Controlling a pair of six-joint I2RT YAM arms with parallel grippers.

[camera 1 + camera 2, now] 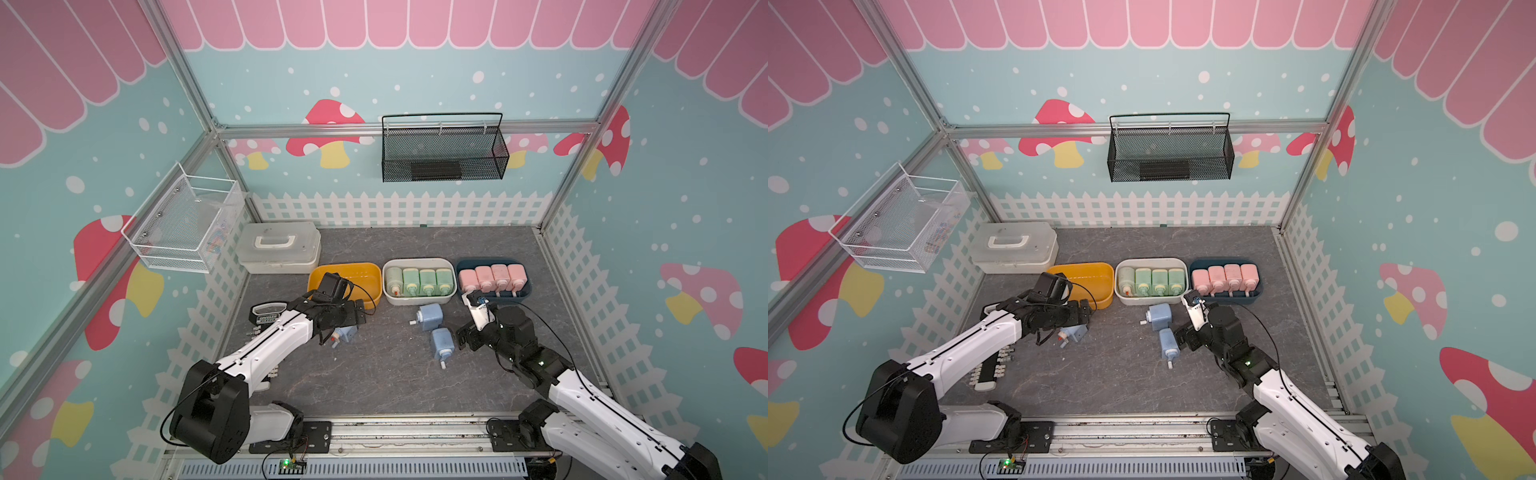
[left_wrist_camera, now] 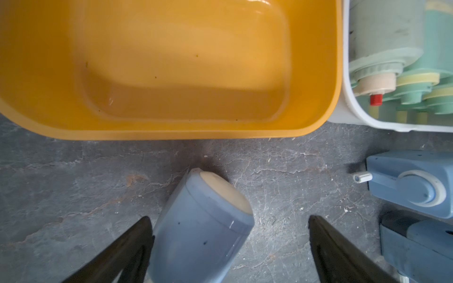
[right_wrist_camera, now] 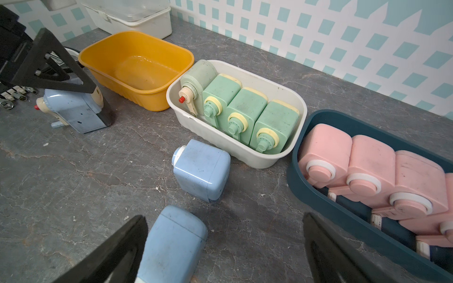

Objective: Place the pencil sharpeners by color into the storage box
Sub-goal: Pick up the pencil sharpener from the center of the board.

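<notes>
Both sets of jaws gape, clasping nothing: the left gripper [image 2: 228, 218] straddles a blue sharpener [image 2: 196, 232] on the table [image 2: 73, 196] before the yellow tub [image 2: 171, 133], the right gripper [image 3: 224, 215] is up beside a second blue sharpener [image 3: 171, 242], a third blue sharpener [image 3: 202, 169] lying by the white tub [image 3: 220, 147] of green sharpeners [image 3: 245, 115], pink sharpeners [image 3: 367, 159] in the dark-blue tub [image 3: 306, 191].

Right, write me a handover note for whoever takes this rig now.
Left gripper: open, straddling one blue sharpener on the table.
Right gripper: open, up beside a second blue sharpener.
A third blue sharpener lies by the white bin.
Done: four green sharpeners in the white bin, four pink sharpeners in the dark blue bin.
To do: three blue ones; the yellow bin is empty.
</notes>
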